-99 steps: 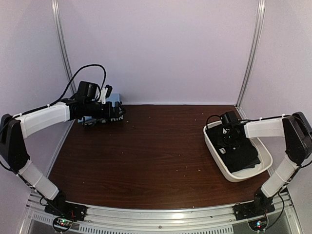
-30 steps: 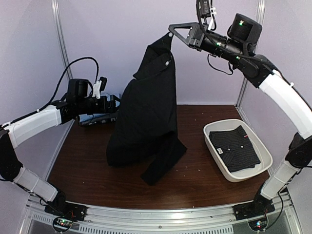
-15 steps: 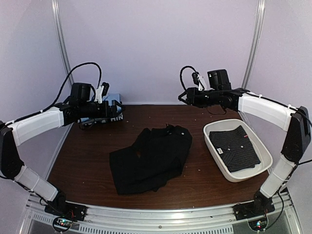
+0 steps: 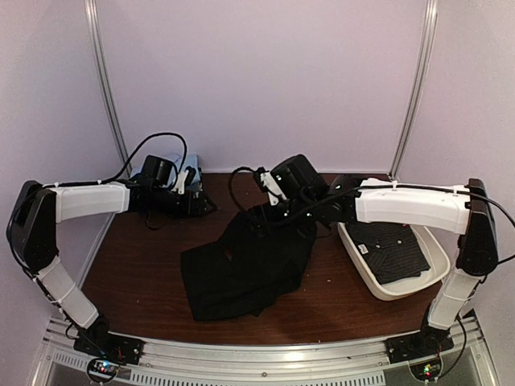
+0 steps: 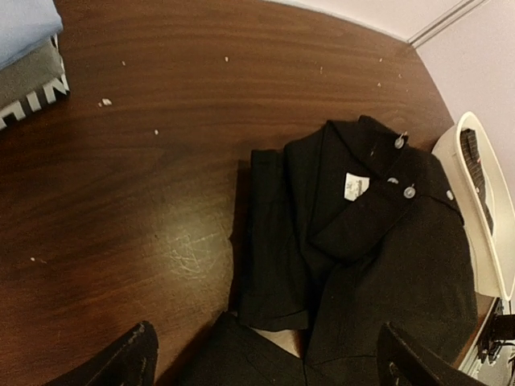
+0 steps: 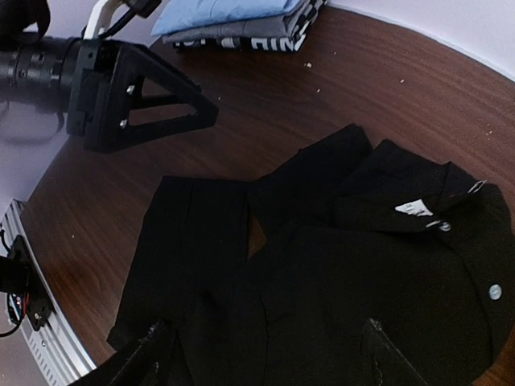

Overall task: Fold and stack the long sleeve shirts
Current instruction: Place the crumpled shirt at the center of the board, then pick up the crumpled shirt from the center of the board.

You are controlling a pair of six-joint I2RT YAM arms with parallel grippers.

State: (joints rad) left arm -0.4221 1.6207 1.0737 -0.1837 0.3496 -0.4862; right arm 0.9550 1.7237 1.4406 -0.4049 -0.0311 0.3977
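Observation:
A plain black long sleeve shirt (image 4: 245,265) with small white buttons lies crumpled in the middle of the table, collar and white label (image 5: 352,186) towards the back. My right gripper (image 4: 269,215) hovers open well above its upper part, with black cloth (image 6: 322,265) showing between the fingers and nothing held. From the back left, my left gripper (image 4: 205,205) reaches towards the shirt (image 5: 362,241), also open and empty. A second shirt (image 4: 394,245), dark with pale dots, lies folded in the white tray (image 4: 434,277).
A folded stack of blue and grey clothes (image 6: 241,20) sits at the back left corner (image 5: 28,56), behind the left gripper (image 6: 137,96). The tray (image 5: 475,201) stands at the right side of the table. Purple walls close in the back and sides.
A second ago the right gripper held the black shirt high by its collar. The shirt then dropped onto the table; the right arm came down and left over it, jaws open.

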